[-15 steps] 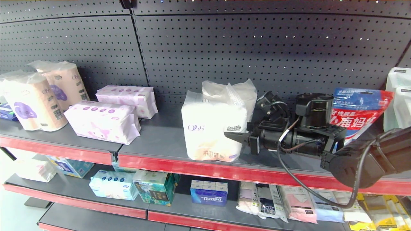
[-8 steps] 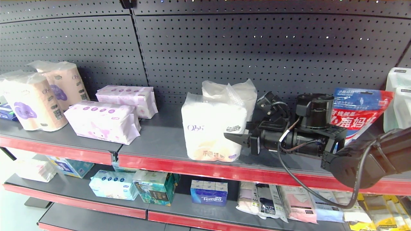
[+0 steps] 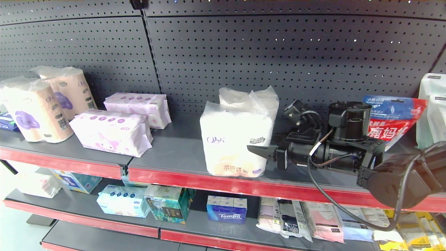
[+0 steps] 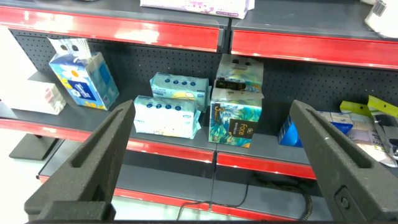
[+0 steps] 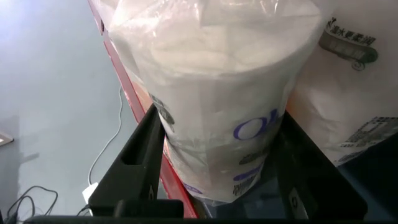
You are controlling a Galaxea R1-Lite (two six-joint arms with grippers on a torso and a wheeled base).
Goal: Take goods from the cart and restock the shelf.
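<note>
Right end effector (image 5: 221,140) tight around toilet-roll pack (image 3: 231,139) on shelf (image 3: 174,153)

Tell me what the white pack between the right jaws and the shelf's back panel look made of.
White pack: paper rolls in thin clear plastic film, glossy and crinkled at the top. Back panel: dark, matte perforated sheet, probably painted metal.
</note>
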